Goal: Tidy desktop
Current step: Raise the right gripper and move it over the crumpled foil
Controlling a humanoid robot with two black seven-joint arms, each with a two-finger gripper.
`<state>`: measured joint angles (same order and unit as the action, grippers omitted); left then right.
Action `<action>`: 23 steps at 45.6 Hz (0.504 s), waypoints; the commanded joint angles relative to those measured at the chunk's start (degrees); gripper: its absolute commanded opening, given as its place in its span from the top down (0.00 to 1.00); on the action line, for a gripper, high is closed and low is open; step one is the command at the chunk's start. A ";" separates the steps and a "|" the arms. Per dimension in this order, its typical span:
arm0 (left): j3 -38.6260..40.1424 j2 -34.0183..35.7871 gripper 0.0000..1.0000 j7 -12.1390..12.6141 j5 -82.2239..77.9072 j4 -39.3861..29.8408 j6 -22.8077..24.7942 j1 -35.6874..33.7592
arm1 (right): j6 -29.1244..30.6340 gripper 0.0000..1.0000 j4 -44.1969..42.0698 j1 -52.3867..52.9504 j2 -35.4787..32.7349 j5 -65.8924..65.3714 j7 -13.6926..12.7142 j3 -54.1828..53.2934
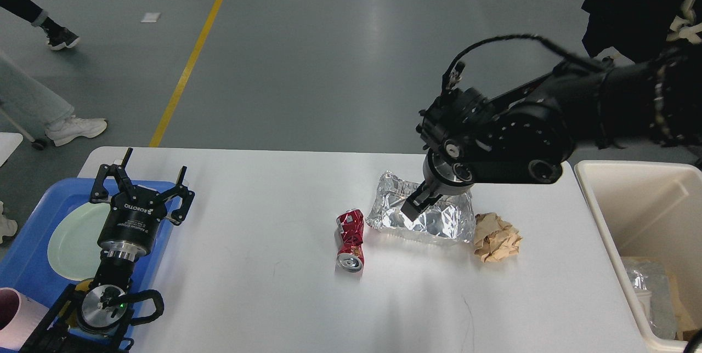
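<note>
Your right claw points down over the crumpled foil container; it is dark and seen nearly end-on, so you cannot tell whether it is released or clenched, nor whether it touches the foil. Your left claw sits released, fingers spread, above the far edge of the blue tray at the surface's left end.

Count what lies on the surface's middle: one foil container, one crushed red can just to its left, one ball of brown paper against its right side. That makes three loose pieces in a row. In the tray you have one pale green plate and one pink cup at the near corner. One cream bin stands off the right end, with some foil and paper inside.

The desktop itself is white, matte and smooth, with rounded far corners, and spans nearly the whole width below you
</note>
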<state>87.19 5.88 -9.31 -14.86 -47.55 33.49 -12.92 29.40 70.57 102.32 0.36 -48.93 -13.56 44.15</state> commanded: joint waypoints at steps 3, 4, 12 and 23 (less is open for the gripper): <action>0.00 -0.07 0.04 0.00 0.00 0.00 0.00 0.08 | -0.13 0.01 -11.05 -10.81 7.01 -9.59 0.02 0.41; 0.00 0.01 0.04 0.00 0.00 0.00 0.00 0.08 | -0.13 0.01 -12.55 -11.87 7.37 -10.04 0.02 0.41; 0.00 -0.08 0.04 0.00 0.00 0.00 0.00 0.08 | -4.08 0.02 -19.85 -19.60 10.01 -11.01 0.02 1.81; 0.00 0.01 0.04 0.00 0.00 0.00 0.00 0.08 | -9.44 0.02 -23.02 -26.03 10.71 -13.12 0.20 4.54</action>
<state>87.19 5.83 -9.31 -14.85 -47.55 33.49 -12.83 22.38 48.48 78.66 11.10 -61.65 -13.46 48.50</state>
